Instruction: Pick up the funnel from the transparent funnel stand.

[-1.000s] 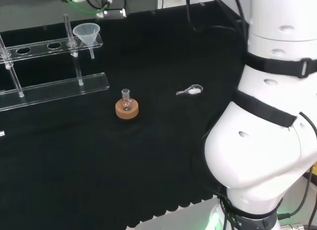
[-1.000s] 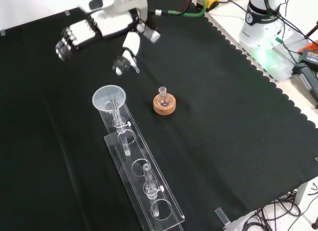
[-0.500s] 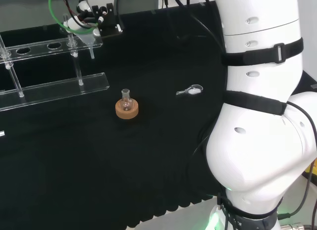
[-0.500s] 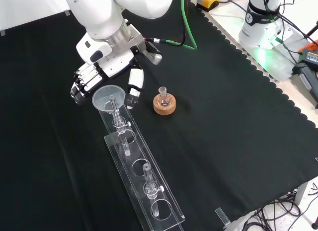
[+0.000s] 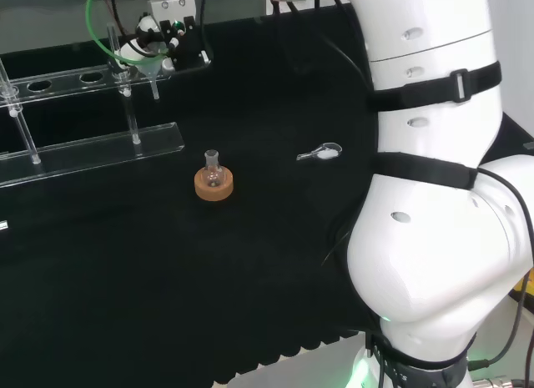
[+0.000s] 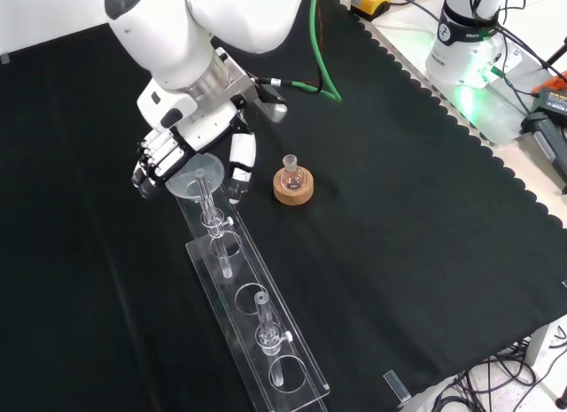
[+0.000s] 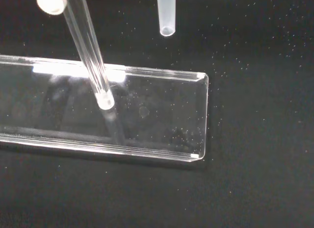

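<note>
A clear funnel (image 6: 197,175) sits in the end hole of the transparent stand (image 6: 252,319), its stem hanging below the upper shelf. The hand (image 6: 182,142) is low over it and open, with its fingers (image 6: 151,164) on one side of the bowl and the thumb (image 6: 239,162) on the other, close to the rim. In the head view the hand (image 5: 158,37) covers most of the funnel (image 5: 152,69) at the stand's right end (image 5: 92,150). The wrist view looks down on the funnel's stem tip (image 7: 166,17), a post (image 7: 91,56) and the stand's base plate (image 7: 157,115).
A small round flask on a cork ring (image 6: 293,183) stands just right of the hand in the front view, and mid-cloth in the head view (image 5: 214,181). A small scoop (image 5: 321,153) lies beyond it. The arm's white links (image 5: 434,196) rise at right.
The hand came down from above and beyond the stand until it straddled the funnel, then sank a little lower. The funnel has stayed in its hole.
</note>
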`<act>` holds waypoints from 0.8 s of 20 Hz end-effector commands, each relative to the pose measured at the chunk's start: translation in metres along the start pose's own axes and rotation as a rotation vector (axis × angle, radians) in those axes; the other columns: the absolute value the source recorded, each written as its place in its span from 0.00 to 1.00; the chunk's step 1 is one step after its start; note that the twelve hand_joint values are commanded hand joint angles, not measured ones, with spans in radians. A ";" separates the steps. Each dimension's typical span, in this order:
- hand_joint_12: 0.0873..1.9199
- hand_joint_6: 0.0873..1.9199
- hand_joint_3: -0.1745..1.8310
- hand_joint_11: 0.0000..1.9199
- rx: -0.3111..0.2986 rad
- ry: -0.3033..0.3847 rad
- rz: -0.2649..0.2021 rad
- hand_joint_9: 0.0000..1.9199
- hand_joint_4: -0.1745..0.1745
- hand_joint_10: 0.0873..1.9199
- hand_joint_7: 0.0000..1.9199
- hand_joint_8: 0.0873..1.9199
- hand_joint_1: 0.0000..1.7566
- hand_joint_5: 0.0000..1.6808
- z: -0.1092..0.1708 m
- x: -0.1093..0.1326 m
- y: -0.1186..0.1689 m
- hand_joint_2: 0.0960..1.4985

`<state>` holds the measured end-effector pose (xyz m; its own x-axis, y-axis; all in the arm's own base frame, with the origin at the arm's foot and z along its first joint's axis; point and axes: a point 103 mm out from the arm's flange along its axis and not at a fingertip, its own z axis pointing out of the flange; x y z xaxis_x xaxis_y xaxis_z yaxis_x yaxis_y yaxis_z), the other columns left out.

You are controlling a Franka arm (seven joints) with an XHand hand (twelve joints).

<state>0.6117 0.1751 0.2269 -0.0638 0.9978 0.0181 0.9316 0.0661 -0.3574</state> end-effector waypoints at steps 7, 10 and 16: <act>0.73 0.00 0.16 0.13 -0.071 -0.109 0.026 0.23 0.07 0.48 0.15 0.49 0.10 0.21 0.008 -0.004 0.009 0.52; 0.67 0.05 0.18 0.33 -0.143 -0.148 0.040 0.40 0.01 0.52 0.26 0.59 0.12 0.27 -0.009 -0.006 0.007 0.52; 0.58 0.61 0.23 0.62 -0.278 -0.233 0.055 0.60 0.00 0.66 0.39 0.78 0.20 0.16 -0.032 -0.004 0.001 0.51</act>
<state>0.6224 0.1693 0.2392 -0.0679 0.9844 -0.1622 0.9827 0.0379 -0.1815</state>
